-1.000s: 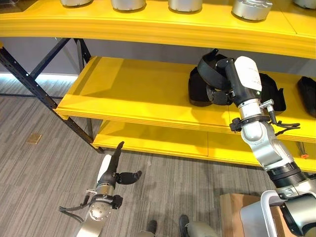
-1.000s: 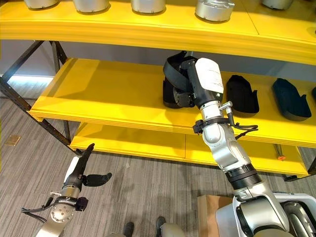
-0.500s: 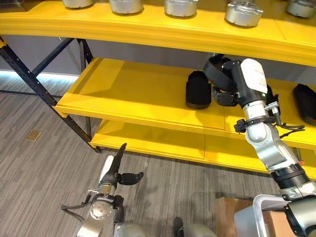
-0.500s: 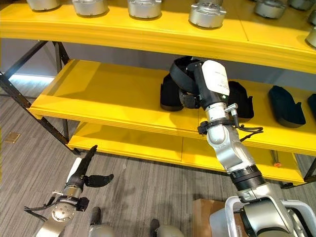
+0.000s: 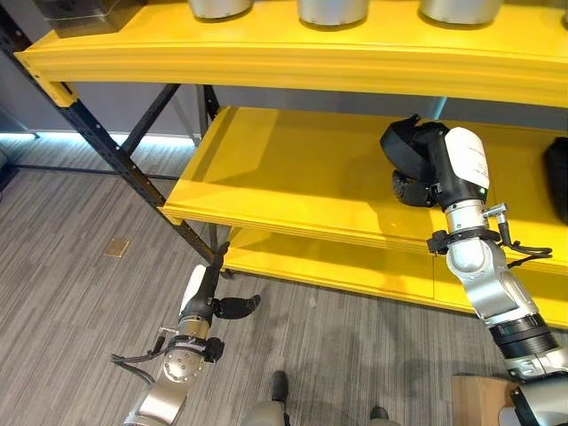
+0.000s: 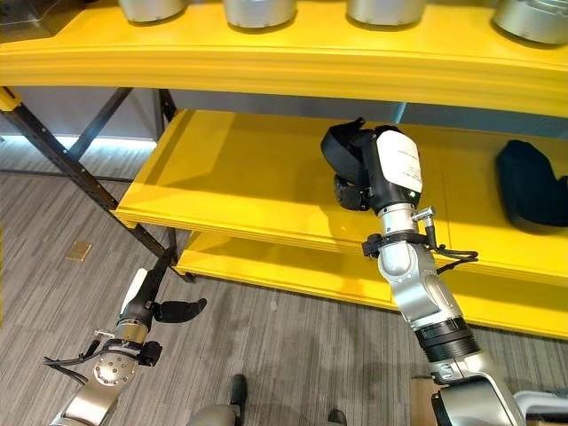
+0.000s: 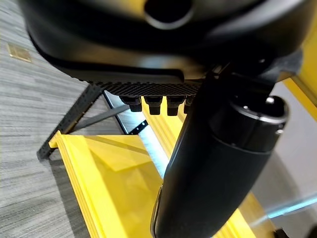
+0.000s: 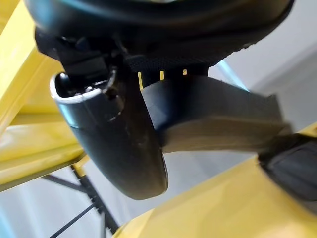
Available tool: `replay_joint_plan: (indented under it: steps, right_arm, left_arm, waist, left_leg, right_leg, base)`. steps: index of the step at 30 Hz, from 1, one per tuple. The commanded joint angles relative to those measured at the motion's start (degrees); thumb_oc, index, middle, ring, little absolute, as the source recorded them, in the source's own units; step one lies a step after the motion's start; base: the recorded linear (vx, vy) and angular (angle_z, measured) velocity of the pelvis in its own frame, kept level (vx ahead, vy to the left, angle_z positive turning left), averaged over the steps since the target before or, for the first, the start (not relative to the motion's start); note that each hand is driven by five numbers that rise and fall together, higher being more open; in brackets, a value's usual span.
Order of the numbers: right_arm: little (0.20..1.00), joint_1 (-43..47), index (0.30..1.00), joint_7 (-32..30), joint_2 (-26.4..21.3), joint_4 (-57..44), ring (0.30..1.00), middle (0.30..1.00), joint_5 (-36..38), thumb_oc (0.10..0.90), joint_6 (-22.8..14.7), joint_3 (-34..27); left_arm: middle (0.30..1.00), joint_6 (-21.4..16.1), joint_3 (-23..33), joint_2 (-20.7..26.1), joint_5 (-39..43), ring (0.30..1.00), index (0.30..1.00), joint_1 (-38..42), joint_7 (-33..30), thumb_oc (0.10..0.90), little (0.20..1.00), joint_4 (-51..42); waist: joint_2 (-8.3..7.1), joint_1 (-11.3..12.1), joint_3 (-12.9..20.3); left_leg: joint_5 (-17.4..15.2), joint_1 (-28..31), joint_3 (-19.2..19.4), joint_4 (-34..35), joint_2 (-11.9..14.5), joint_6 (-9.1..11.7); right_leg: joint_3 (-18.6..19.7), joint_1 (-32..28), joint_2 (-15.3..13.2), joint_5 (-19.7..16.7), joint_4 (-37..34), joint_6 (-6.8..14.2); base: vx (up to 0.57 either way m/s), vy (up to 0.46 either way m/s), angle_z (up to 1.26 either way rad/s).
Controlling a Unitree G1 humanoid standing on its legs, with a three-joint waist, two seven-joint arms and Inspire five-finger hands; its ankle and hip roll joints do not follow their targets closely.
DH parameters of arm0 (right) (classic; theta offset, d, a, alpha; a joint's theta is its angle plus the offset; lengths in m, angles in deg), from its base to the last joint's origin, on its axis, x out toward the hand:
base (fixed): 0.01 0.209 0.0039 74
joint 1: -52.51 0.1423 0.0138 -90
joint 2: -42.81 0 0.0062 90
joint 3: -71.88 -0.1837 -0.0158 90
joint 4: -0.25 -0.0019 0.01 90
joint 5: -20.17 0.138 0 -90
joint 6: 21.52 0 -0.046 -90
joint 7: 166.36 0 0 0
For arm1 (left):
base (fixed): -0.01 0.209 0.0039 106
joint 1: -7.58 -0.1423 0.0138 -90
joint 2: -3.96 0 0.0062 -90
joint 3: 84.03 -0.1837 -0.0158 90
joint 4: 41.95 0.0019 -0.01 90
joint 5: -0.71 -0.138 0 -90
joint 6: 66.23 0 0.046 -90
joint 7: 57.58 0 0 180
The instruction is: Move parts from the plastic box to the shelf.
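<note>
Black part clasped in right hand fingers, above yellow shelf

The right hand is wrapped in a black part, so its fingers are hidden; the grey parts on the top shelf are cut off by the upper edge; another dark part runs past the right edge.
</note>
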State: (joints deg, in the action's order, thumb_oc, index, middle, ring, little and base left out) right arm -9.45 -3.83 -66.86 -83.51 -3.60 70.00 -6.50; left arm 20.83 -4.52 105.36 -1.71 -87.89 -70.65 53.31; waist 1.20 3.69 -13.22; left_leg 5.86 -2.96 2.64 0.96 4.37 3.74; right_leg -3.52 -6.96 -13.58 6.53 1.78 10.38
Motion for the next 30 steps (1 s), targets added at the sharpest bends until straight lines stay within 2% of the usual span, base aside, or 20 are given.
replay_joint_plan:
  steps: [1, 4, 6, 7, 8, 9, 10, 11, 12, 13, 15, 16, 18, 19, 20, 21, 25, 30]
  right_arm:
    - [0.3, 8.2, 0.3, -4.4, -0.7, -6.4, 0.3, 0.3, -3.0, 0.4, -3.4, -3.3]
    - [0.3, 8.6, 0.3, -4.5, 0.0, -6.4, 0.3, 0.3, -3.0, 0.4, -3.5, -3.2]
    - [0.3, 8.0, 0.3, -4.5, 0.5, -6.9, 0.3, 0.3, -3.2, 0.4, -3.5, -3.4]
    - [0.3, 7.9, 0.3, -4.5, 0.5, -6.9, 0.3, 0.3, -3.2, 0.4, -3.6, -3.5]
    - [0.3, 7.1, 0.3, -4.3, 0.5, -7.2, 0.3, 0.3, -3.4, 0.4, -3.5, -3.8]
    - [0.3, 7.0, 0.3, -4.3, 0.5, -7.2, 0.3, 0.3, -3.4, 0.4, -3.5, -3.8]
    - [0.3, 7.9, 0.3, -4.2, 0.4, -7.1, 0.3, 0.3, -3.2, 0.4, -3.5, -3.3]
    - [0.3, 11.0, 0.3, -4.6, 0.9, -5.8, 0.3, 0.3, -3.0, 0.4, -3.4, -1.3]
    - [0.3, 11.9, 0.3, -4.8, 1.1, -5.2, 0.3, 0.3, -3.1, 0.4, -3.3, -0.6]
    - [0.3, 13.6, 0.3, -4.5, 1.0, -3.8, 0.3, 0.3, -3.2, 0.4, -3.2, 0.6]
    - [0.3, 14.8, 0.3, -4.7, 0.4, -3.0, 0.3, 0.3, -2.9, 0.4, -3.2, 0.7]
    - [0.3, 18.0, 0.3, -4.3, 0.0, -2.1, 0.3, 0.3, -2.7, 0.4, -2.9, 1.6]
    - [0.3, 19.8, 0.3, -4.4, -0.3, -1.9, 0.3, 0.3, -2.7, 0.4, -2.9, 2.5]
    - [0.3, 18.7, 0.3, -4.2, -0.7, -2.3, 0.3, 0.3, -3.1, 0.4, -2.9, 2.4]
    - [0.3, 18.6, 0.3, -4.2, -0.7, -2.4, 0.3, 0.3, -3.2, 0.4, -2.8, 2.3]
    - [0.3, 17.5, 0.3, -3.9, -1.1, -3.1, 0.3, 0.3, -3.3, 0.4, -3.0, 2.2]
    - [0.3, 16.0, 0.3, -3.2, -0.9, -4.3, 0.3, 0.3, -2.9, 0.4, -3.2, 1.9]
    - [0.3, 15.9, 0.3, -2.8, -0.4, -4.3, 0.3, 0.3, -2.6, 0.4, -3.4, 2.1]
  left_arm:
    - [1.0, -5.3, 1.9, 4.7, 0.7, 1.0, 1.0, -0.6, -1.4, 0.9, 1.0, -7.7]
    - [1.0, -5.1, 2.1, 5.0, 0.6, 1.0, 1.0, -0.6, -1.5, 0.9, 1.0, -8.1]
    - [1.0, -4.8, 1.8, 4.9, 0.5, 1.0, 1.0, -0.1, -1.6, 0.9, 1.0, -7.8]
    - [1.0, -4.8, 1.8, 4.9, 0.5, 1.0, 1.0, 0.0, -1.6, 0.9, 1.0, -7.8]
    - [1.0, -4.7, 1.2, 5.1, 0.2, 1.0, 1.0, 0.8, -1.5, 0.9, 1.0, -7.6]
    - [1.0, -4.7, 1.2, 5.1, 0.2, 1.0, 1.0, 0.9, -1.5, 0.9, 1.0, -7.5]
    - [1.0, -4.7, 0.5, 5.6, 0.1, 1.0, 1.0, 1.7, -1.7, 0.9, 1.0, -7.4]
    - [1.0, -4.7, 0.2, 6.3, 0.4, 1.0, 1.0, 2.4, -2.2, 0.9, 1.0, -7.1]
    - [1.0, -4.7, 0.4, 6.1, 0.3, 1.0, 1.0, 2.3, -2.5, 0.9, 1.0, -7.0]
    - [1.0, -4.8, 0.8, 6.1, 0.2, 1.0, 1.0, 1.9, -2.6, 0.9, 1.0, -7.2]
    - [1.0, -4.9, 1.5, 5.9, 0.3, 1.0, 1.0, 1.5, -2.7, 0.9, 1.0, -7.4]
    - [1.0, -5.0, 2.0, 5.9, 0.7, 1.0, 1.0, 1.2, -3.0, 0.9, 1.0, -7.1]
    - [1.0, -5.1, 2.6, 5.8, 0.8, 1.0, 1.0, 1.1, -3.3, 0.9, 1.0, -6.9]
    - [1.0, -5.2, 2.9, 5.2, 1.2, 1.0, 1.0, 0.9, -3.7, 0.9, 1.0, -6.5]
    - [1.0, -5.2, 2.9, 5.2, 1.2, 1.0, 1.0, 0.9, -3.7, 0.9, 1.0, -6.4]
    - [1.0, -5.0, 2.9, 4.3, 0.8, 1.0, 1.0, 0.3, -3.5, 0.9, 1.0, -6.3]
    - [1.0, -4.5, 3.5, 2.7, 1.2, 1.0, 1.0, -1.3, -2.7, 0.9, 1.0, -6.7]
    - [1.0, -4.3, 3.5, 2.5, 1.2, 1.0, 1.0, -1.9, -2.0, 0.9, 1.0, -6.7]
  waist:
    - [-5.04, -0.4, 7.6]
    - [-5.57, 0.2, 7.3]
    - [-5.82, 0.4, 7.0]
    - [-5.88, 0.4, 7.0]
    - [-6.12, 0.1, 7.2]
    - [-6.17, 0.1, 7.4]
    - [-5.93, -0.5, 7.0]
    - [-4.66, -0.7, 5.4]
    - [-4.47, -0.2, 5.1]
    - [-4.83, 0.1, 5.1]
    - [-5.14, -0.7, 4.8]
    - [-6.02, -1.1, 4.2]
    - [-6.22, -0.8, 3.2]
    - [-6.95, -1.0, 3.0]
    - [-6.93, -1.0, 2.9]
    - [-7.23, -0.9, 3.4]
    - [-6.37, -1.6, 5.4]
    - [-5.86, -2.1, 6.7]
  left_leg:
    - [-5.0, -9.0, -1.3, -14.2, 6.7, 2.9]
    - [-7.6, -10.5, -1.8, -17.8, 5.7, 2.1]
    - [-10.1, -11.8, -2.6, -20.7, 3.5, 0.7]
    - [-10.2, -11.9, -2.6, -20.9, 3.4, 0.6]
    - [-10.4, -11.7, -3.5, -20.3, 1.5, -0.6]
    - [-10.8, -11.7, -3.5, -20.2, 1.6, -0.5]
    - [-11.2, -11.1, -3.6, -19.9, 1.1, -1.3]
    - [-11.3, -9.4, -2.6, -18.8, 1.4, -2.4]
    - [-11.7, -8.6, -1.4, -18.4, 1.6, -2.5]
    - [-12.2, -7.0, -0.2, -17.3, 1.3, -2.5]
    - [-12.1, -5.5, 0.1, -15.9, 1.1, -2.4]
    - [-12.3, -4.2, 0.3, -15.2, 1.7, -1.8]
    - [-13.1, -3.4, 0.6, -15.9, 2.4, -1.3]
    - [-13.7, -2.9, 0.4, -17.6, 2.9, -0.4]
    - [-13.8, -2.8, 0.3, -17.7, 3.0, -0.4]
    - [-13.4, -2.3, 0.0, -17.7, 4.1, 0.7]
    - [-11.8, -0.8, -1.6, -15.0, 6.5, 2.0]
    - [-10.7, 0.5, -2.1, -11.8, 7.3, 2.0]
  right_leg:
    - [-0.2, -1.6, -4.6, -4.0, -0.6, 1.4]
    - [-0.2, -1.6, -5.4, -3.8, 0.3, 1.9]
    - [-0.2, -1.4, -6.7, -5.3, 2.5, 2.2]
    - [-0.3, -1.4, -6.9, -5.3, 2.6, 2.3]
    - [0.4, 0.8, -7.4, -10.5, 6.7, 1.8]
    - [0.4, 0.9, -7.4, -10.1, 6.9, 1.8]
    - [1.4, 3.3, -7.4, -13.7, 10.5, 0.9]
    - [0.4, 8.5, -7.0, -15.3, 16.1, -0.5]
    - [-1.3, 10.1, -7.7, -15.2, 16.3, -0.5]
    - [-3.8, 11.3, -8.4, -15.4, 13.5, -0.5]
    - [-3.8, 11.2, -7.7, -15.9, 10.4, -0.2]
    - [-3.8, 13.7, -6.9, -16.0, 5.0, 1.0]
    - [-4.1, 13.9, -7.3, -16.8, 2.1, 1.6]
    - [-3.5, 12.4, -6.8, -16.0, 1.2, 1.7]
    - [-3.6, 12.2, -6.8, -15.9, 1.3, 1.7]
    - [-4.0, 10.8, -5.9, -14.0, 1.8, 1.5]
    - [-5.0, 8.4, -3.6, -11.4, 1.6, 0.8]
    - [-4.1, 7.6, -2.4, -10.1, 1.5, 0.4]
  base:
    - [0.06, 0.095, -0.01]
    - [0.07, 0.116, -0.1]
    - [0.06, 0.183, -0.04]
    - [0.03, 0.187, 0.07]
    - [0.02, 0.105, 0.13]
    - [0.01, 0.169, 0.21]
    - [-0.06, 0.226, 0.22]
    - [-0.08, 0.267, 0.08]
    - [-0.03, 0.224, -0.08]
    - [0.05, 0.066, -0.29]
    - [0.1, -0.037, -0.57]
    - [0.1, -0.091, -0.67]
    - [0.07, -0.129, -0.35]
    - [0.05, -0.13, -0.15]
    - [0.05, -0.17, 0.05]
    - [0.03, -0.097, 0.24]
    - [0.05, -0.158, 0.23]
    - [0.03, -0.077, 0.0]
